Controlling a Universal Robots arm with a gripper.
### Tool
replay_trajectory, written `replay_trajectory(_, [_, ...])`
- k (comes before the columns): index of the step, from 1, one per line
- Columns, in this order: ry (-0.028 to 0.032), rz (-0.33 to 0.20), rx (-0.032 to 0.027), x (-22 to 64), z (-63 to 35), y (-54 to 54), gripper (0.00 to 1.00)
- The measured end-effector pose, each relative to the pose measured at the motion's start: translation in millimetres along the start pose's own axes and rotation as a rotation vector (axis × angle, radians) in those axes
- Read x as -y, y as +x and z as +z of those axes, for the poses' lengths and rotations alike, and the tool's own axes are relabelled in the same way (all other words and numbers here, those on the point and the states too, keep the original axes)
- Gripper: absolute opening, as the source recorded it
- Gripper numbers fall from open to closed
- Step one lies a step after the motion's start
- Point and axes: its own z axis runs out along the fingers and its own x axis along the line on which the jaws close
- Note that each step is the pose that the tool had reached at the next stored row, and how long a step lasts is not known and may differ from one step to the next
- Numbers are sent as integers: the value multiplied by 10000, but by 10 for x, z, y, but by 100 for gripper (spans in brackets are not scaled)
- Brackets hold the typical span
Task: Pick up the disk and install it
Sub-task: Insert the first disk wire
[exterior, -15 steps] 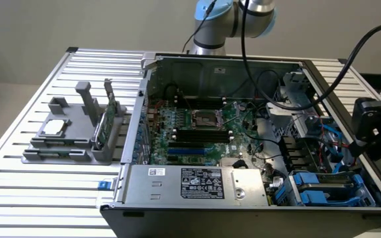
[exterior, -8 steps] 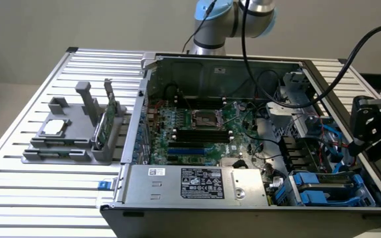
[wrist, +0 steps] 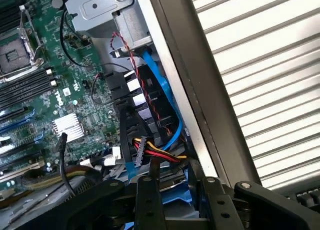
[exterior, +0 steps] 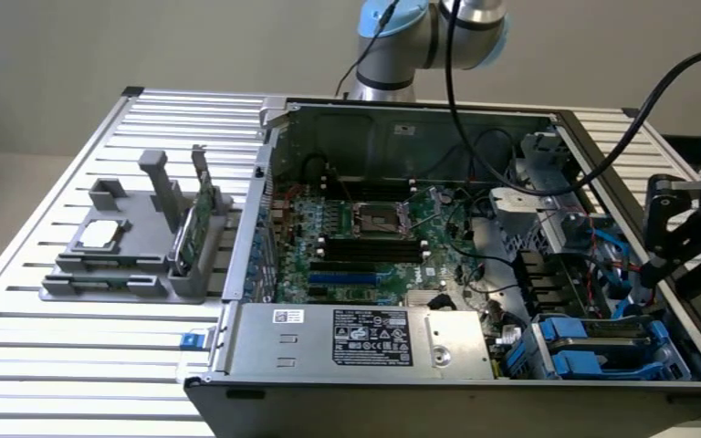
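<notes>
Firstly, worktop: slatted metal, carrying everything else.
Holder: grey, near the worktop's edge on the exterior view's left.
Processor chip: small, square and silver, lying flat on the holder.
Circuit card: thin and green, standing on edge in the holder, just beside the case.
Case: an open computer case in the middle of the worktop, reaching toward its edge on the exterior view's right.
Motherboard: on the case floor, with its processor socket bare.
Power supply: a grey box with a white label, along the case's near wall.
Arm: rising behind the case's far wall.
Drive bay: in the case's near corner on the exterior view's right, holding blue-railed hardware.
Gripper: black, hanging over the drive bay, beside the case's side wall.
Fingers: spaced apart, with blue plastic in the gap; I cannot tell whether they press on it.
Disk: I cannot pick it out for sure; the blue plastic may be its rail or the bay's own hardware.
</notes>
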Motion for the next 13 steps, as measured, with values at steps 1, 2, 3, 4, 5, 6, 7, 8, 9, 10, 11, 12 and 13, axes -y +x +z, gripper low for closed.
replay_trajectory(1, [-7,154,18,0,7,0,36])
replay_trajectory(2, [-9,298,45,1,13,0,36])
replay_trajectory(3, [-2,419,75,1,19,-1,36])
replay_trajectory(4, [-1,554,93,1,23,-2,36])
replay_trajectory(5, [-5,712,102,1,24,-2,36])
replay_trajectory(6, [-11,881,110,1,26,-2,36])
replay_trajectory(7, [-17,1051,119,1,27,-1,36])
replay_trajectory(8, [-26,1226,126,1,28,-1,36])
replay_trajectory(9, [-35,1404,134,1,29,-1,36])
replay_trajectory(10, [-46,1585,140,1,30,-2,36])
replay_trajectory(11, [-56,1779,148,1,30,-2,36])
replay_trajectory(12, [-66,1950,154,1,31,-2,36])
replay_trajectory(13, [-74,2100,160,1,31,-2,36])
